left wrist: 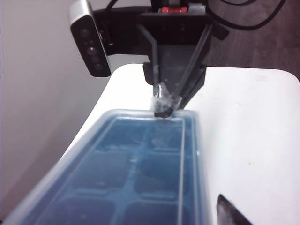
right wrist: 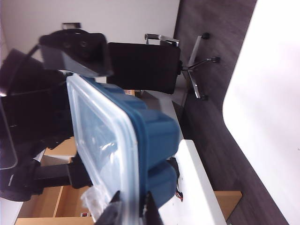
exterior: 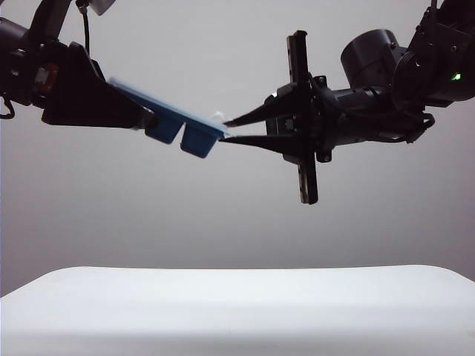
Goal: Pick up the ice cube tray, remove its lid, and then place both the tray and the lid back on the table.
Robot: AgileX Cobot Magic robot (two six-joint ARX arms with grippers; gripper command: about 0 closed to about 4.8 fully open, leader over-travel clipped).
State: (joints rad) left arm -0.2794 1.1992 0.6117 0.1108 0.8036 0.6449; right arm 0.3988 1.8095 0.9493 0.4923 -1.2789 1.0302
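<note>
The dark blue ice cube tray (exterior: pixel 182 133) hangs tilted high above the table (exterior: pixel 237 311), with the frosted lid (exterior: pixel 148 95) on top of it. My left gripper (exterior: pixel 145 119) is wide open around the tray's near end. In the left wrist view the covered tray (left wrist: pixel 136 159) fills the space between its jaws, and one of its fingertips (left wrist: pixel 232 213) shows. My right gripper (exterior: pixel 226 132) is shut on the lid's rim at the tray's far end. In the right wrist view its fingers (right wrist: pixel 131 211) pinch the lid (right wrist: pixel 101 136) edge beside the tray (right wrist: pixel 157 136).
The white table (left wrist: pixel 253 131) lies well below both arms with nothing on it in view. A camera sits on my right arm above the table. A black office chair (right wrist: pixel 145 65) stands on the dark floor beyond the table.
</note>
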